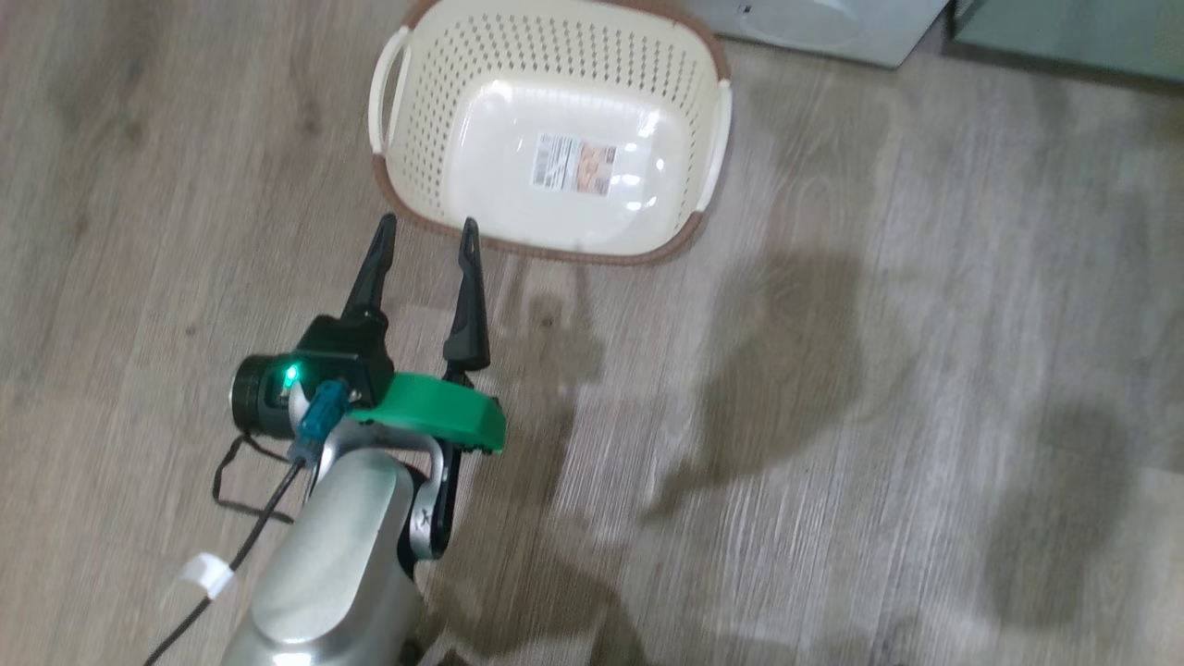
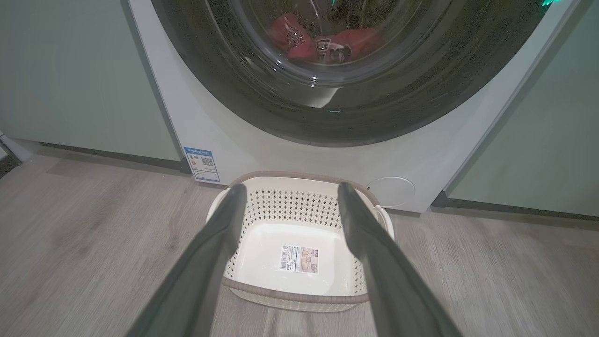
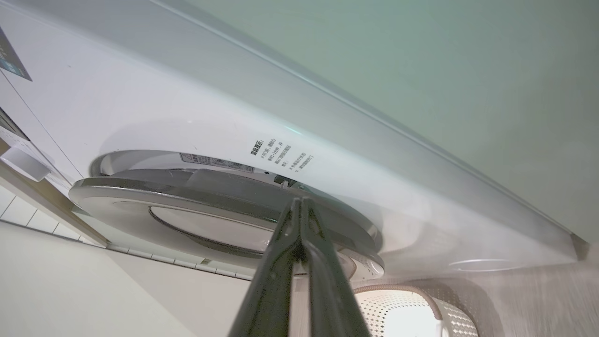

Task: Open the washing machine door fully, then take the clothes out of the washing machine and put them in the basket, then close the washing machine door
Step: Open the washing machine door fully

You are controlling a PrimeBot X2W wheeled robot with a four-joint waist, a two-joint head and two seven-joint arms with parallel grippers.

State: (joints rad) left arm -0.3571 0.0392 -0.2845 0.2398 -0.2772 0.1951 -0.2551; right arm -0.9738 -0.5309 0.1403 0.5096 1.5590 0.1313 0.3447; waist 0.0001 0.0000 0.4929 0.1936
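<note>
The left gripper (image 1: 428, 222), fingers wide apart, hovers by the basket (image 1: 592, 254) on the floor (image 1: 832, 462). The right gripper (image 3: 299, 201), fingers pressed together, points at the washing machine door (image 3: 210, 201) edge. Red clothes (image 2: 346, 42) lie behind its glass.

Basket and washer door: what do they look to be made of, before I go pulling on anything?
Basket: looks like moulded plastic, cream with a brown rim. The shiny glare on its floor and the neat rows of holes suggest this.
Door: a glossy dark rim, probably plastic, around a clear bulging window that could be glass or clear plastic. The red clothes show through it.
</note>
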